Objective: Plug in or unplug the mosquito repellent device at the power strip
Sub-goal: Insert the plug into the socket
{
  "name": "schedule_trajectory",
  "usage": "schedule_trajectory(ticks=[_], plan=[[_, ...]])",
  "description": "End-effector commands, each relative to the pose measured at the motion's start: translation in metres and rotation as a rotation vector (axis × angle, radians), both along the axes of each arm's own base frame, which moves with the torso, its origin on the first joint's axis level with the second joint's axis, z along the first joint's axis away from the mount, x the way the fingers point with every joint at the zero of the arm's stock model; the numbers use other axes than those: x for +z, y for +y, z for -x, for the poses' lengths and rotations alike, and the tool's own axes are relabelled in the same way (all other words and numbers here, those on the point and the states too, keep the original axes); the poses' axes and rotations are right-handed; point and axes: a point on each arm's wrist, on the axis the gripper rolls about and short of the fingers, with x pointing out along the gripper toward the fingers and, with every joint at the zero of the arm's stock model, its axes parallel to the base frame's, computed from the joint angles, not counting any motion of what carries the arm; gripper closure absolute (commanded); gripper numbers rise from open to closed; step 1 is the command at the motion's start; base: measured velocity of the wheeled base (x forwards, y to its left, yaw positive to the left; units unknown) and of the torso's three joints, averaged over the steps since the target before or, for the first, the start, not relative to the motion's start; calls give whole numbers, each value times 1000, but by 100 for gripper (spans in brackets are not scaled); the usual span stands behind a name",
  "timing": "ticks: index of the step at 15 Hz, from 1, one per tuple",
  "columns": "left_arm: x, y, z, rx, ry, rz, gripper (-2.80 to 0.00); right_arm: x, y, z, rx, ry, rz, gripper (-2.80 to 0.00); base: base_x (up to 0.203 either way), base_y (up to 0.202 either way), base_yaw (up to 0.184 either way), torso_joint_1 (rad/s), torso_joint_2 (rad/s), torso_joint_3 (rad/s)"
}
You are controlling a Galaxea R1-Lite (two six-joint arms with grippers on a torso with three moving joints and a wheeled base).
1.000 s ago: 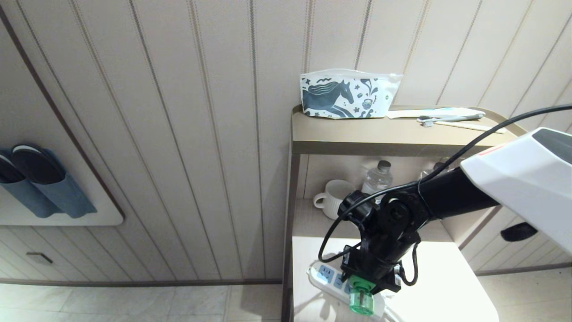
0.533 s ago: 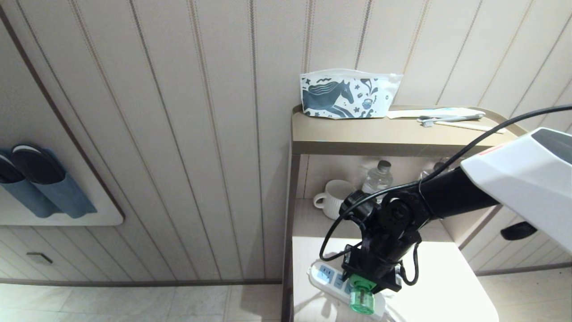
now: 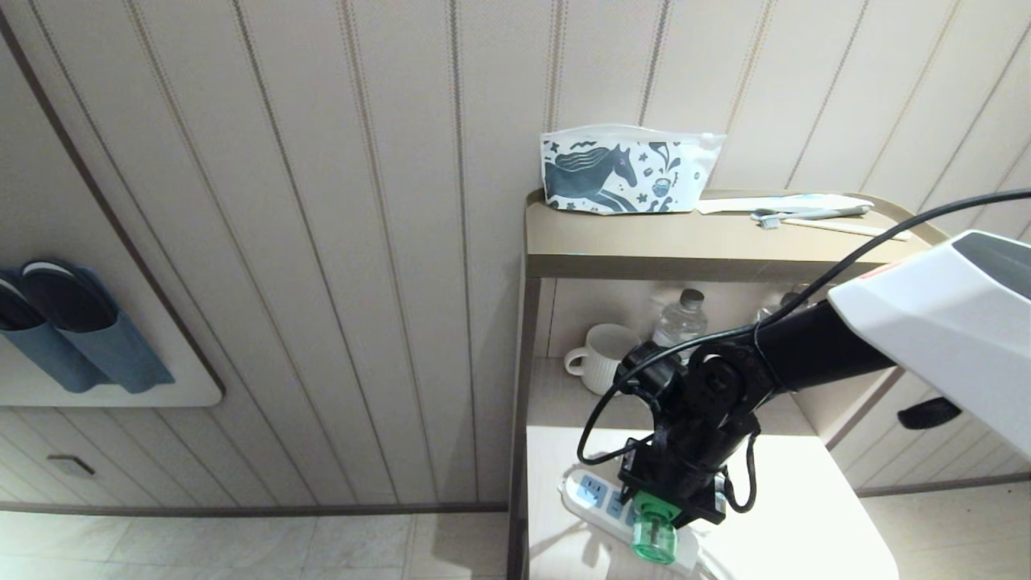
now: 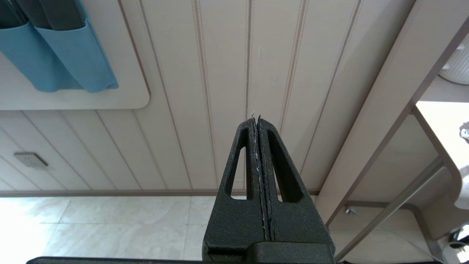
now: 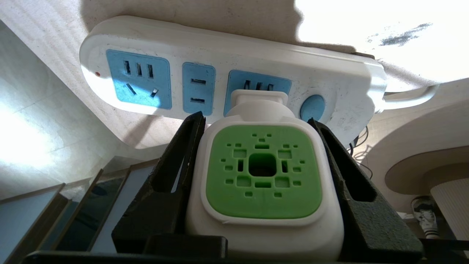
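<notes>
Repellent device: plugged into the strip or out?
Looks plugged in: the mosquito repellent device sits against the power strip over the socket beside the button; prongs hidden. The right gripper clamps it.

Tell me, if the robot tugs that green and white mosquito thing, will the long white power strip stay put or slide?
Probably it slides or lifts a little. The power strip looks like thin, light plastic lying loose on the smooth shelf, with nothing holding it down. Its cord may drag back slightly. The right gripper squeezes only the mosquito repellent device.
</notes>
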Motion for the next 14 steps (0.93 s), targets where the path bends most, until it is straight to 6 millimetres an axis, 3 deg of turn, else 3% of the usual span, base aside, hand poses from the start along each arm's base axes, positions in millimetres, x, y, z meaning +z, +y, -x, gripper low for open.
schedule_trajectory(ticks=[1,14], plan=[[0,0,0,0,0,0,0,-8,2,-2,-9,22,9,0,0,0,0,0,0,0],[0,0,0,0,0,0,0,-17,5,-1,-16,53,43,0,0,0,0,0,0,0]])
